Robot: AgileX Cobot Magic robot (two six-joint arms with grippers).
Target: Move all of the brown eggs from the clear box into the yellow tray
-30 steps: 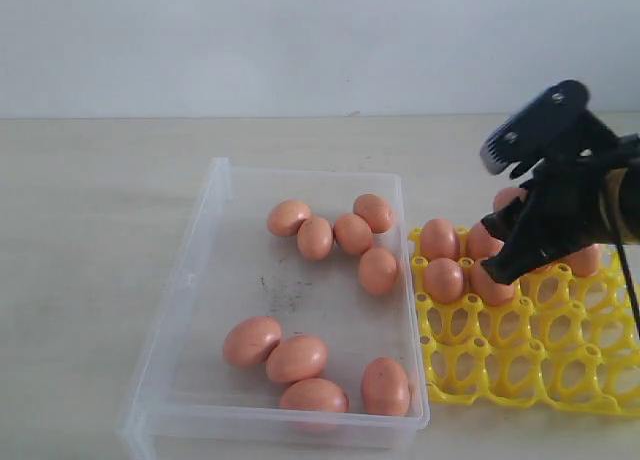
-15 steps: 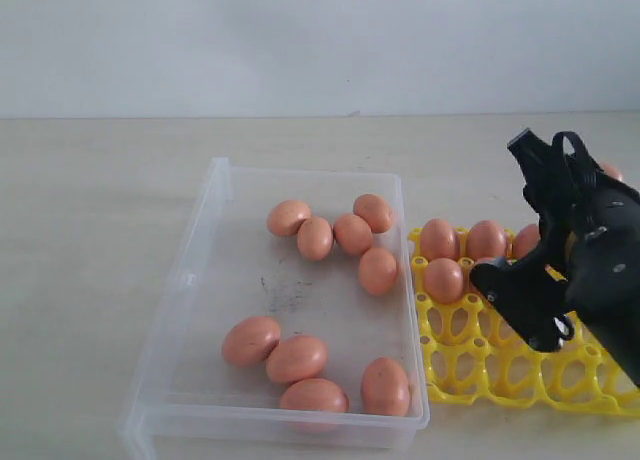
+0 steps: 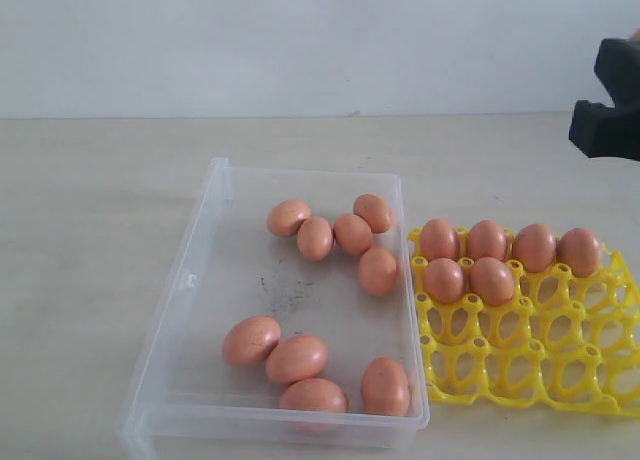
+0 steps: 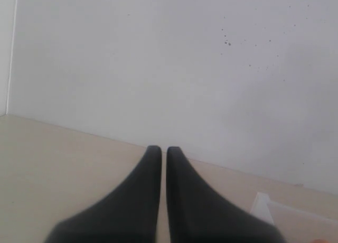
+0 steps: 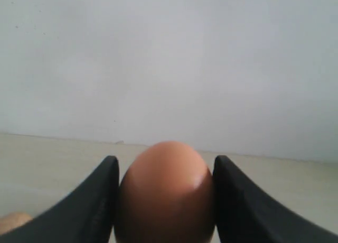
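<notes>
1. Brown egg (image 5: pixel 166 193): smooth, pinkish-tan, one glossy highlight. Long axis runs along the fingers, narrower end apparently outward.
2. Right gripper (image 5: pixel 166 161) clamps it on both flanks, high at the scene's far right edge.
3. Yellow tray (image 3: pixel 470 346) lies below and leftward. Six eggs seated; second row free past its two.
4. Clear box (image 3: pixel 185 280) holds nine more.
5. Left gripper (image 4: pixel 163 150): closed, empty, unseen in the exterior view; right arm judged nearer.
</notes>
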